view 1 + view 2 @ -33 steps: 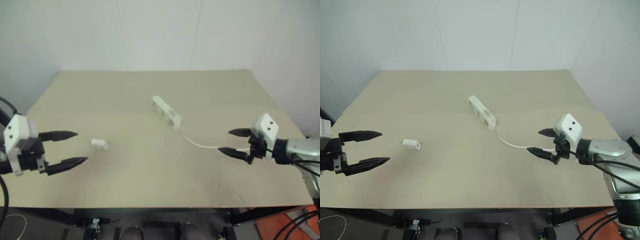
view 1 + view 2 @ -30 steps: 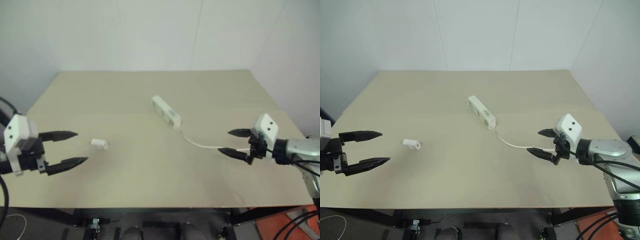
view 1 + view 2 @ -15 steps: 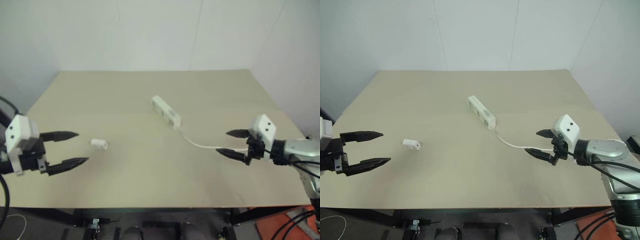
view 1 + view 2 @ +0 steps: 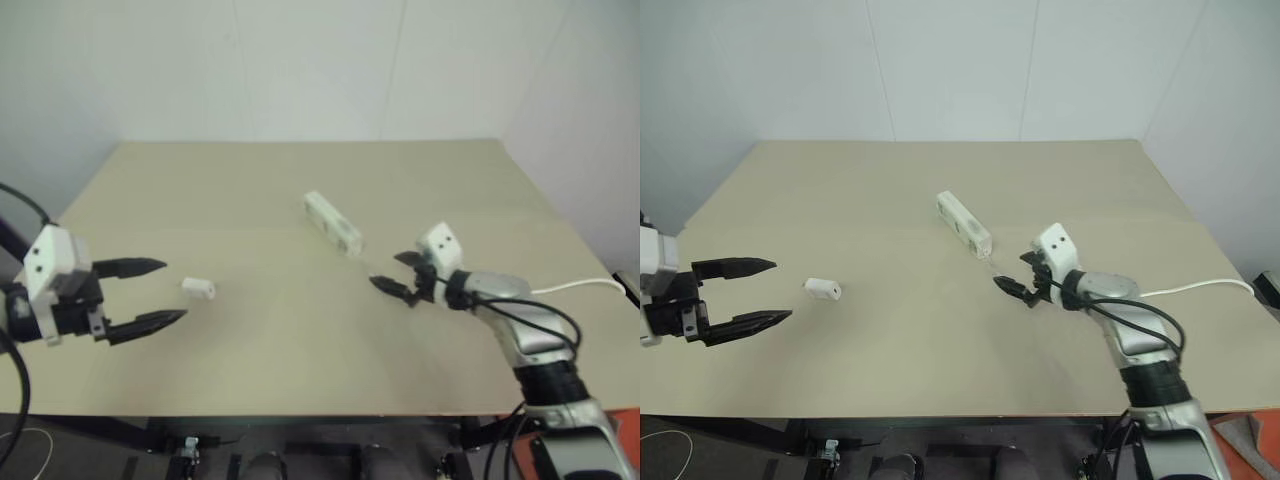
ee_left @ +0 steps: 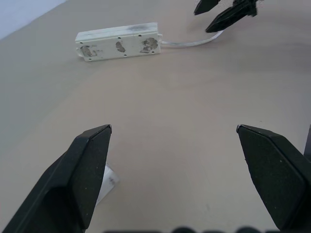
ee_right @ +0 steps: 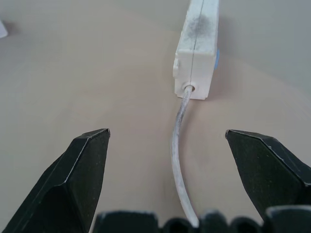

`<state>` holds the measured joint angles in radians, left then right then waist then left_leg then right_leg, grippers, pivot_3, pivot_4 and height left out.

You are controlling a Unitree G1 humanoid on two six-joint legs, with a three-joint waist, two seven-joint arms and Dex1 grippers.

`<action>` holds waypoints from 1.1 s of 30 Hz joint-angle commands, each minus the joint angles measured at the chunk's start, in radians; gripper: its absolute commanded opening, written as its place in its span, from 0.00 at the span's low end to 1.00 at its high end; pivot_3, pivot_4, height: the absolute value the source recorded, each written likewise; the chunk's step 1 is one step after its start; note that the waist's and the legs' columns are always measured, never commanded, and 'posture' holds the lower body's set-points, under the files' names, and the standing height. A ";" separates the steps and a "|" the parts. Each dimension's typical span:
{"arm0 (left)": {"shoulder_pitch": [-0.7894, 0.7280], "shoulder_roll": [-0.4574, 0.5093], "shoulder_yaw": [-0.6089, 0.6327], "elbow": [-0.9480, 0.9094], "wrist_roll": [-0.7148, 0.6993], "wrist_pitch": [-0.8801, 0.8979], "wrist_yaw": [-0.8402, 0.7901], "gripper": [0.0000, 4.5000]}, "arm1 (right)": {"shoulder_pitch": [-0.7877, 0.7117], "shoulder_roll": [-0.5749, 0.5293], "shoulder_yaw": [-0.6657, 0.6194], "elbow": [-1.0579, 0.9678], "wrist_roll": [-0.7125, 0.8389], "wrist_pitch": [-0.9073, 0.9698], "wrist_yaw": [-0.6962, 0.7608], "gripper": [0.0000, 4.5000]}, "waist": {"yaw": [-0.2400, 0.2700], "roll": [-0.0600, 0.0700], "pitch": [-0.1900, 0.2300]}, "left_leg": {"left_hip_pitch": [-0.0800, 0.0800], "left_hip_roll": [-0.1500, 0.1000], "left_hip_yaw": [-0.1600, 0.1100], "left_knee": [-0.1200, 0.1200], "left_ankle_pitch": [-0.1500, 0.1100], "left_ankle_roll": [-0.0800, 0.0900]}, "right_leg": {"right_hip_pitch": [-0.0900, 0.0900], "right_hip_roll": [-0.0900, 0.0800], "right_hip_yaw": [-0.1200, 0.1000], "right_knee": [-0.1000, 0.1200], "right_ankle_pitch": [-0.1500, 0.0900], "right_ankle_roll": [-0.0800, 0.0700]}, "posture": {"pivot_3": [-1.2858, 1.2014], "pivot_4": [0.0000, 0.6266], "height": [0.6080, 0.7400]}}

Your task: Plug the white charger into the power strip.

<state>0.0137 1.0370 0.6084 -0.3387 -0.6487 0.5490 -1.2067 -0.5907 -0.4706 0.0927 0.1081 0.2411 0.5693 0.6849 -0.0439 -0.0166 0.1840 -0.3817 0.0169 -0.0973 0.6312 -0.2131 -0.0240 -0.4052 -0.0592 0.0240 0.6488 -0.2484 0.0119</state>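
**Charger: location and handling**

The charger (image 4: 822, 289) lies on the table (image 4: 890, 350), just ahead of the left gripper (image 4: 752, 293), well apart from the strip (image 4: 963, 225). Likely light, rigid and smooth; grasp across its long sides. Both grippers are spread wide and empty. The right wrist view shows the cord (image 6: 179, 145) entering the strip's end, between the right gripper's (image 4: 1012, 274) fingers.

Soft, even light is falling from above, leaving only faint shadows on the table (image 4: 940, 330). The left eye view is looking dimmer and hazier than the right eye view, which is staying crisp. No glare is showing. In the wrist views the black fingers (image 6: 77, 174) are looming large, and the power strip (image 6: 197, 48) is blurring toward its far end.
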 commanded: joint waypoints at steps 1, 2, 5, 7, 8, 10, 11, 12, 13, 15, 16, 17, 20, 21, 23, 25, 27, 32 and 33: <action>-0.003 0.005 0.016 -0.022 -0.021 0.003 0.011 1.00 | -0.069 0.059 0.031 0.101 -0.047 -0.032 -0.040 0.99 | -0.002 0.000 0.000 | 0.000 0.000 0.000 0.000 0.000 0.000 | 0.000 0.000 0.000 0.000 0.000 -0.001 | 0.52 0.24 1.00; -0.002 0.005 0.017 -0.022 -0.022 0.003 0.011 1.00 | -0.083 0.073 0.038 0.129 -0.057 -0.044 -0.038 0.99 | -0.002 0.000 0.000 | 0.000 0.000 0.000 0.000 0.000 0.000 | 0.000 0.000 0.000 0.000 0.000 -0.001 | 0.52 0.24 1.00; 0.004 0.005 0.020 -0.023 -0.024 0.003 0.014 1.00 | -0.136 0.111 0.050 0.245 -0.096 -0.087 -0.066 0.99 | -0.002 0.000 0.000 | 0.000 0.000 0.000 0.000 0.000 0.000 | 0.000 0.000 0.001 0.000 0.001 -0.001 | 0.52 0.24 1.00; 0.009 0.003 0.021 -0.025 -0.026 0.002 0.016 1.00 | -0.173 0.139 0.049 0.330 -0.121 -0.115 -0.098 0.91 | -0.002 0.000 0.000 | 0.000 0.000 0.001 0.000 0.000 0.000 | 0.000 0.000 0.001 0.000 0.001 -0.002 | 0.52 0.24 1.00; 0.009 0.003 0.020 -0.026 -0.028 0.002 0.017 1.00 | -0.185 0.147 0.048 0.357 -0.128 -0.129 -0.097 0.87 | -0.002 0.000 0.000 | 0.000 0.000 0.001 0.000 0.000 0.000 | 0.000 0.000 0.001 0.000 0.001 -0.002 | 0.52 0.24 1.00; 0.010 0.005 0.018 -0.023 -0.029 -0.002 0.018 1.00 | -0.198 0.158 0.052 0.387 -0.142 -0.163 -0.090 0.72 | -0.001 0.000 0.000 | 0.000 0.000 0.001 0.000 0.000 0.000 | 0.000 0.000 0.001 0.000 0.001 -0.002 | 0.52 0.24 1.00; 0.009 0.007 0.017 -0.017 -0.028 -0.005 0.015 1.00 | -0.203 0.166 0.052 0.394 -0.144 -0.174 -0.087 0.65 | -0.002 0.000 0.000 | 0.000 0.000 0.001 -0.001 0.000 0.000 | 0.000 0.000 0.001 0.000 0.001 -0.002 | 0.52 0.24 1.00; 0.008 0.008 0.017 -0.012 -0.027 -0.009 0.012 1.00 | -0.206 0.172 0.051 0.399 -0.148 -0.182 -0.086 0.57 | -0.003 0.000 0.000 | 0.000 0.000 0.001 -0.001 0.000 0.000 | 0.000 0.000 0.001 0.000 0.001 -0.002 | 0.52 0.24 1.00; 0.007 0.010 0.016 -0.009 -0.026 -0.011 0.011 1.00 | -0.208 0.176 0.049 0.403 -0.150 -0.187 -0.084 0.49 | -0.003 0.000 0.000 | 0.000 0.000 0.001 -0.001 0.000 0.000 | 0.000 0.000 0.001 0.000 0.001 -0.002 | 0.52 0.24 1.00; 0.005 0.010 0.014 -0.007 -0.025 -0.013 0.011 1.00 | -0.209 0.179 0.047 0.409 -0.158 -0.196 -0.081 0.33 | -0.003 0.000 0.000 | 0.000 0.000 0.001 -0.001 0.000 0.000 | -0.001 0.000 0.001 0.000 0.001 -0.002 | 0.52 0.24 1.00; 0.005 0.009 0.013 -0.006 -0.024 -0.015 0.011 1.00 | -0.206 0.179 0.049 0.409 -0.163 -0.202 -0.076 0.26 | -0.004 0.000 0.000 | 0.001 0.000 0.001 -0.001 0.000 0.000 | -0.001 0.000 0.001 0.000 0.001 -0.002 | 0.52 0.24 1.00; 0.005 0.008 0.013 -0.005 -0.024 -0.017 0.011 1.00 | -0.203 0.178 0.052 0.407 -0.167 -0.205 -0.071 0.19 | -0.004 0.000 0.000 | 0.001 0.000 0.001 -0.001 0.000 0.000 | -0.001 0.000 0.001 0.000 0.001 -0.002 | 0.52 0.24 1.00; 0.006 0.005 0.011 -0.004 -0.022 -0.021 0.012 1.00 | -0.195 0.168 0.072 0.397 -0.190 -0.212 -0.050 0.00 | -0.006 0.000 0.000 | 0.001 0.000 0.001 -0.001 0.000 0.000 | -0.001 0.001 0.001 0.000 0.002 -0.002 | 0.52 0.24 1.00; 0.006 0.004 0.010 -0.005 -0.022 -0.021 0.013 1.00 | -0.192 0.163 0.078 0.394 -0.198 -0.218 -0.041 0.00 | -0.006 0.000 0.000 | 0.001 0.000 0.001 -0.001 0.000 0.000 | -0.001 0.001 0.002 0.000 0.001 -0.002 | 0.52 0.24 1.00; 0.007 0.002 0.008 -0.004 -0.022 -0.023 0.014 1.00 | -0.174 0.147 0.099 0.365 -0.221 -0.265 -0.017 0.00 | -0.006 0.000 0.000 | 0.001 0.000 0.001 -0.001 0.000 0.000 | -0.001 0.001 0.002 0.000 0.001 -0.002 | 0.52 0.24 1.00; 0.007 0.002 0.006 -0.002 -0.021 -0.025 0.012 1.00 | -0.136 0.124 0.126 0.321 -0.257 -0.424 -0.004 0.00 | -0.006 0.000 0.000 | 0.001 0.000 0.001 -0.002 0.000 0.000 | -0.001 0.001 0.002 0.000 0.001 -0.002 | 0.52 0.24 1.00; 0.008 0.002 0.005 -0.001 -0.022 -0.026 0.010 1.00 | -0.091 0.093 0.154 0.278 -0.301 -0.613 0.002 0.00 | -0.006 0.000 0.000 | 0.001 0.000 0.001 -0.002 0.000 0.000 | -0.001 0.000 0.002 0.000 0.001 -0.002 | 0.52 0.24 1.00; 0.010 0.002 0.002 0.000 -0.022 -0.028 0.006 1.00 | -0.002 0.020 0.188 0.238 -0.322 -0.955 0.076 0.00 | -0.009 0.000 0.000 | 0.002 0.000 0.002 -0.002 0.000 0.000 | -0.001 0.001 0.003 0.000 0.000 0.001 | 0.52 0.24 1.00; 0.010 0.002 0.001 0.001 -0.021 -0.029 0.005 1.00 | 0.012 0.006 0.193 0.236 -0.322 -1.018 0.094 0.00 | -0.012 0.000 0.000 | 0.003 0.000 0.003 -0.002 0.000 0.000 | 0.000 0.001 0.004 0.000 -0.001 0.002 | 0.52 0.24 1.00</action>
<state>0.0263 1.0349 0.6039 -0.3358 -0.6689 0.5406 -1.1972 -0.5739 -0.4621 0.2769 0.4023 -0.0953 -0.3256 0.7514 -0.0561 -0.0165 0.1842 -0.3781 0.0174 -0.0942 0.6291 -0.2131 -0.0240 -0.4051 -0.0582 0.0282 0.6493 -0.2494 0.0147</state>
